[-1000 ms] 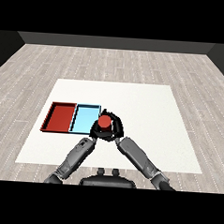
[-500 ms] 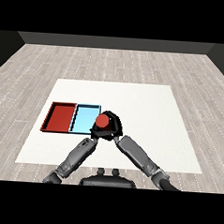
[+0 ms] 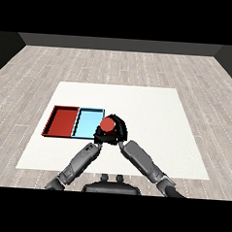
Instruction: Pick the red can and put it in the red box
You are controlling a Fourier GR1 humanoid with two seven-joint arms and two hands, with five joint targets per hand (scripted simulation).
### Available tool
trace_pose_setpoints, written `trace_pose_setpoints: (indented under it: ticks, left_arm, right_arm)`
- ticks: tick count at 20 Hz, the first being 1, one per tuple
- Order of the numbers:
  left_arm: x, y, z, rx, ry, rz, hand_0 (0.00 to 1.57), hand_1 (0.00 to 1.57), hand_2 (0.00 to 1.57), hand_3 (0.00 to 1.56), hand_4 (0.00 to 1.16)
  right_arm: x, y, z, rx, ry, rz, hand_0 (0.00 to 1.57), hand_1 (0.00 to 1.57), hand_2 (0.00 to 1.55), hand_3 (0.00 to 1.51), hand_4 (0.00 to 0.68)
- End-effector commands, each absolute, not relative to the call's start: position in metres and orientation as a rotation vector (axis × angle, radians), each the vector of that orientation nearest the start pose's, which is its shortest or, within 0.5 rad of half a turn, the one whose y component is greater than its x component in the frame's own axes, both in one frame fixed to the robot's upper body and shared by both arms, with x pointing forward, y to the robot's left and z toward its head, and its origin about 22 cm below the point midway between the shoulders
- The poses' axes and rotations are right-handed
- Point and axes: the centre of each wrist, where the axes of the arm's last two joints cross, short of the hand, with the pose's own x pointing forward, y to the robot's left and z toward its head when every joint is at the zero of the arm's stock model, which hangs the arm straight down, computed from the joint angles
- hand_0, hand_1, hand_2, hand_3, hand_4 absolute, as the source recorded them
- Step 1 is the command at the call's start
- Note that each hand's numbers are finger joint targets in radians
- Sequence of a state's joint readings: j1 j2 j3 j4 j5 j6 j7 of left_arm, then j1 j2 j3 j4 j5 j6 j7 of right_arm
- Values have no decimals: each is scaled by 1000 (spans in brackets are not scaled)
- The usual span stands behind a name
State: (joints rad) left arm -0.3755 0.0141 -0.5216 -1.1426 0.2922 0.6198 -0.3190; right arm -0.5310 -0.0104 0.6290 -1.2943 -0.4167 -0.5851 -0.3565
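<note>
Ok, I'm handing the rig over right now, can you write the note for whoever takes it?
Right hand: curled round the round red can, holding it just right of the light blue tray.
Left hand: close under the can, mostly hidden; fingers unclear.
Red rectangular tray: on the white table, left of the blue tray, nothing in it.
Done: can grasped.
Left: carry it left across the blue tray and set it in the red tray.

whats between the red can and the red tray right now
In the head view, the light blue tray lies between the red can, held in the right hand, and the red tray.
</note>
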Motion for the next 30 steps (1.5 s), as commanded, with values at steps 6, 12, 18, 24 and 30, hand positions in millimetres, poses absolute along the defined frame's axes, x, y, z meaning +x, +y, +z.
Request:
trace_pose_setpoints:
  ticks: [6,12,18,24,30]
  left_arm:
    - [290,83,-5,46,-1775,53,1571,1571,1529,1455,1118]
    - [292,96,-16,59,-1780,37,1571,1571,1567,1497,1135]
    - [295,94,-16,54,-1730,61,1571,1571,1571,1508,1140]
    - [288,124,-11,122,-1756,58,1571,1571,1571,1480,1135]
    - [298,174,-6,315,-1790,-16,1571,1571,1571,1472,1134]
  right_arm:
    - [281,-38,46,254,-1901,126,0,0,0,0,0]
    - [277,-49,45,246,-1932,102,0,0,0,0,0]
    - [282,-64,45,188,-1974,33,0,0,0,0,0]
    - [278,-119,72,203,-2030,-56,0,0,0,0,0]
    - [251,-171,77,112,-2036,-118,0,0,0,0,0]
